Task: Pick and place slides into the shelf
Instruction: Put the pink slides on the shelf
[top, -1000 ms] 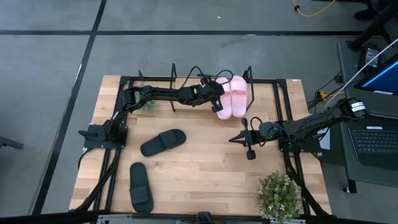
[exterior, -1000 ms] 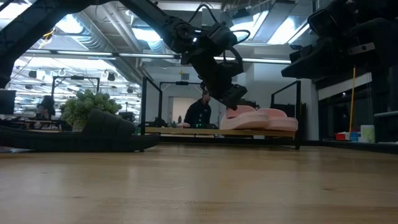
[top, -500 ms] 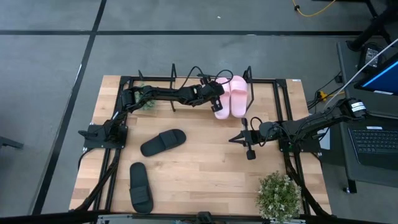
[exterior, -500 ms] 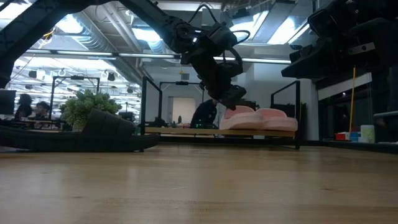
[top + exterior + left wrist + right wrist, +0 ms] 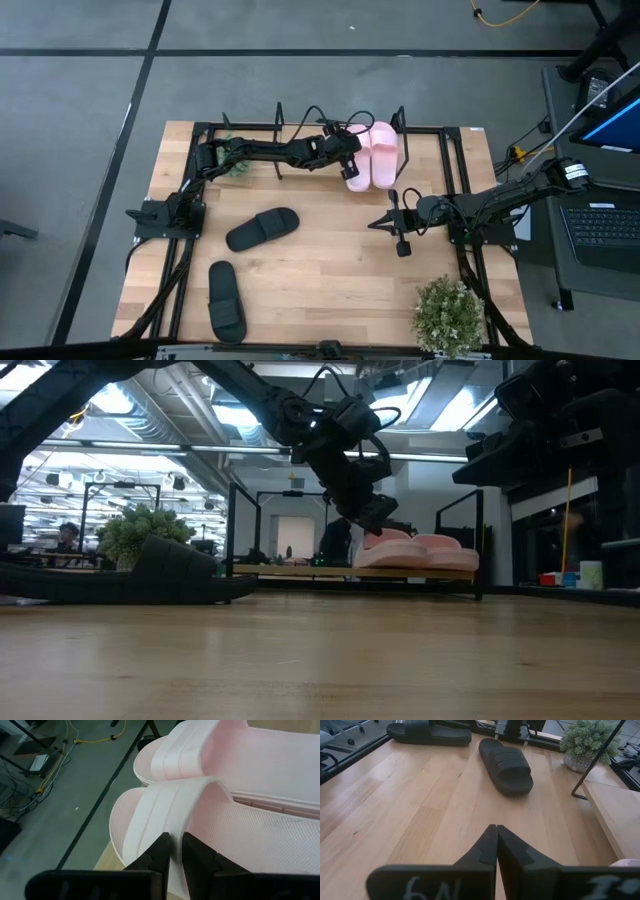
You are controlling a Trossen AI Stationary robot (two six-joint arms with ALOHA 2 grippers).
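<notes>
Your left claw point(image 5: 349, 163) is out at the far end of the surface point(image 5: 330, 270), over the shelf point(image 5: 350, 572), and its fingers point(image 5: 161, 851) are pinched narrow on the strap edge of the nearer pink slide point(image 5: 357, 160). In the left wrist view the two dark tips sit almost together with the pale strap between them, so the claw is gripping that slide. Seen from the low view, the claw point(image 5: 372, 518) meets the slide right at its raised strap, and the slide's sole lies on the wooden board.

The second pink slide point(image 5: 384, 155) lies just beside the first on the same board, the two touching along their sides (both sit toward the right end of the shelf).

Your right claw point(image 5: 392, 222) hangs over the right-middle of the surface, well apart from the shelf, with its fingers point(image 5: 492, 845) pressed together on nothing.

The two black slides are on the bare surface on the left side: one point(image 5: 262, 229) lies at an angle near the middle, the other point(image 5: 226, 301) closer to the near edge. A potted plant point(image 5: 448, 314) stands at the near right corner.
</notes>
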